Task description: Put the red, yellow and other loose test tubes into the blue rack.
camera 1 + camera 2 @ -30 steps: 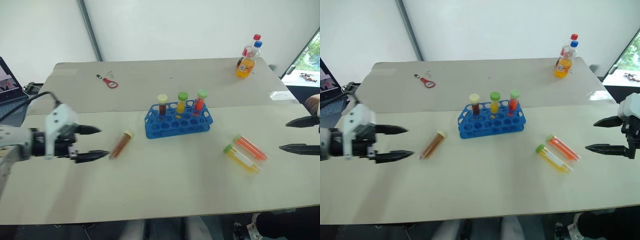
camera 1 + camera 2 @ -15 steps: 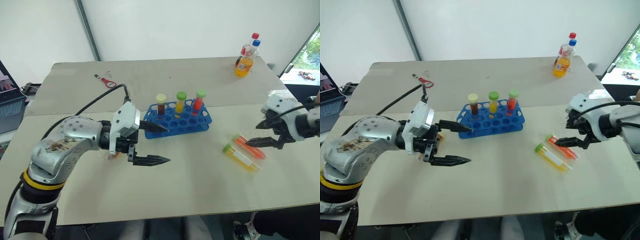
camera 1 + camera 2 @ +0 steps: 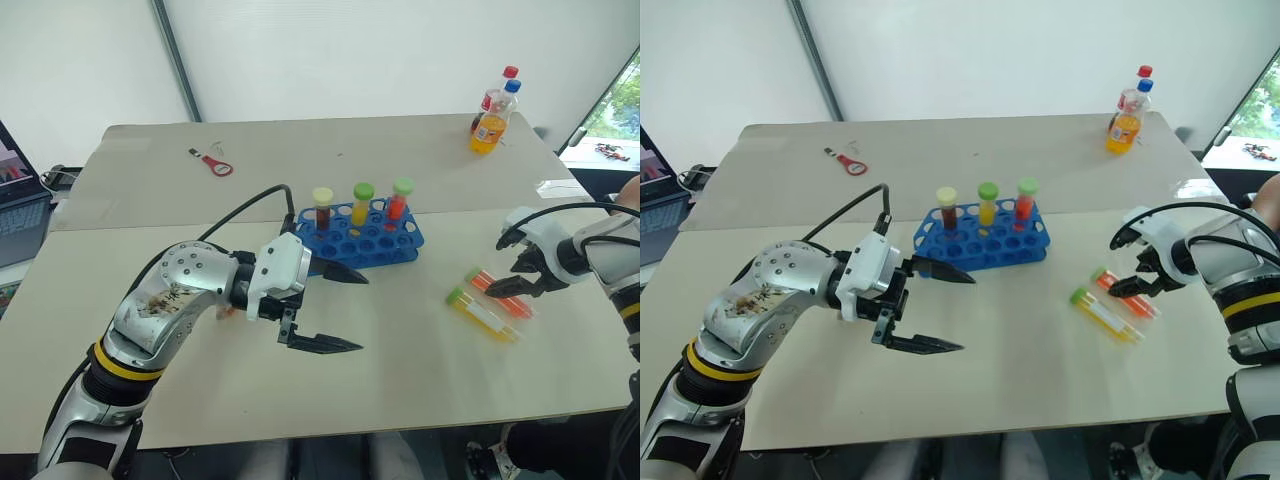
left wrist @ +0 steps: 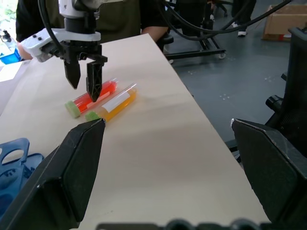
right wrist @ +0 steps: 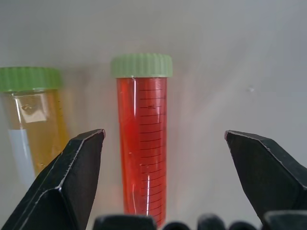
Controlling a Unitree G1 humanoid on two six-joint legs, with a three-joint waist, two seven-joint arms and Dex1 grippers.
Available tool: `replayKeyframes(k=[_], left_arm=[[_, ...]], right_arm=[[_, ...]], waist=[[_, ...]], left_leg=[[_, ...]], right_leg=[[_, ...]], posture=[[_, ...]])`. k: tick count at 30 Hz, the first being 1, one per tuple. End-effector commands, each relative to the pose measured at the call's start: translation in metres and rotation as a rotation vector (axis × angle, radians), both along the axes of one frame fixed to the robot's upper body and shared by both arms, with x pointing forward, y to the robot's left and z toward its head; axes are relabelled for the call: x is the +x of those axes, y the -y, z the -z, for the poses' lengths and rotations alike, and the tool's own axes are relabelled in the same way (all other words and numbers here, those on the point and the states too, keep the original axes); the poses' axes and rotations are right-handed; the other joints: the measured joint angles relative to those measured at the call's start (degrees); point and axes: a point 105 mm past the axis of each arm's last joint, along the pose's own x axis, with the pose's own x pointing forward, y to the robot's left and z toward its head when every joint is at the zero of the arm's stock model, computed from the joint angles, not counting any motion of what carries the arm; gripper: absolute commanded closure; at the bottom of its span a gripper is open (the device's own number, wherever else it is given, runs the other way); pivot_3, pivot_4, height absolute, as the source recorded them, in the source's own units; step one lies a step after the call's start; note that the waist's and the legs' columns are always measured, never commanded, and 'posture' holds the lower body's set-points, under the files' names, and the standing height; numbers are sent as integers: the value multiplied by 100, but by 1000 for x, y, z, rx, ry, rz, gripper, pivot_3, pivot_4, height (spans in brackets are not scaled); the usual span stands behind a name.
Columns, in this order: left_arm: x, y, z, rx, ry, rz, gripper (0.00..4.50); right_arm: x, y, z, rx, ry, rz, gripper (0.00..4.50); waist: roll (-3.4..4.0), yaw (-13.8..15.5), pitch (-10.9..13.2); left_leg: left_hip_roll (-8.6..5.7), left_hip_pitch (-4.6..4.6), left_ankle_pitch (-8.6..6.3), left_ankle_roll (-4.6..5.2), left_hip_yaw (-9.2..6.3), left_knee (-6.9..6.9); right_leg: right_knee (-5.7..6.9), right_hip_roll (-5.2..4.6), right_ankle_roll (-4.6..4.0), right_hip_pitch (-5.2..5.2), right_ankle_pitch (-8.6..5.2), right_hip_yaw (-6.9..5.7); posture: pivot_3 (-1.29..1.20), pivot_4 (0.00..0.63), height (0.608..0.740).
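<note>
The blue rack [image 3: 358, 242] stands mid-table with three capped tubes upright in its back row: brown, yellow and red. Two loose tubes with green caps lie side by side to its right: a red tube [image 3: 498, 291] and a yellow tube [image 3: 484, 316]. My right gripper [image 3: 512, 283] points down over the red tube, open, one finger on each side of the red tube [image 5: 143, 158], with the yellow tube [image 5: 33, 120] beside it. My left gripper [image 3: 345, 308] hovers open and empty just in front of the rack, pointing right. A loose brown tube [image 3: 226, 312] peeks out behind my left arm.
Red-handled scissors [image 3: 215, 163] lie at the far left of the back table. Two drink bottles [image 3: 493, 122] stand at the far right. A laptop [image 3: 15, 170] sits off the left edge. A person [image 4: 120, 19] stands by the table's right end.
My left arm swung right across the table to the front of the rack, covering the brown tube. My right gripper came in and down over the red tube.
</note>
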Motion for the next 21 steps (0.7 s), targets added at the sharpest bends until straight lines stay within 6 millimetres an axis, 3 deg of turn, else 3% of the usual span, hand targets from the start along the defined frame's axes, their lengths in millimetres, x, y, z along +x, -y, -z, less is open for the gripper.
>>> replayKeyframes(k=[1,4,15,17,21], left_arm=[[-2,1,-4,-11,50,0,4],[-1,2,-4,-17,54,-2,4],[3,1,0,-13,55,-10,0],[6,-2,0,-12,51,-24,0],[21,-15,-1,-29,23,-132,0]], right_arm=[[9,2,-5,-13,38,12,30],[12,0,1,-10,22,13,30],[11,-2,5,26,-36,33,3498],[13,-6,-3,52,-8,31,3503],[19,-27,-54,112,223,-64,3503]], waist=[[0,2,0],[0,15,0],[0,29,0],[0,26,0],[4,11,2]], left_leg=[[0,0,0,0,0,0],[-2,0,0,-1,-1,0],[-3,0,1,-1,-4,2],[-3,0,1,-1,-4,2],[-3,-4,1,-1,-4,1]], right_leg=[[0,0,0,0,0,0],[1,-1,0,0,0,0],[1,-1,0,2,0,-2],[1,-1,0,2,0,-2],[5,-1,0,-7,0,0]], posture=[[0,150,740],[0,150,740],[0,150,740],[0,150,740],[0,150,740]])
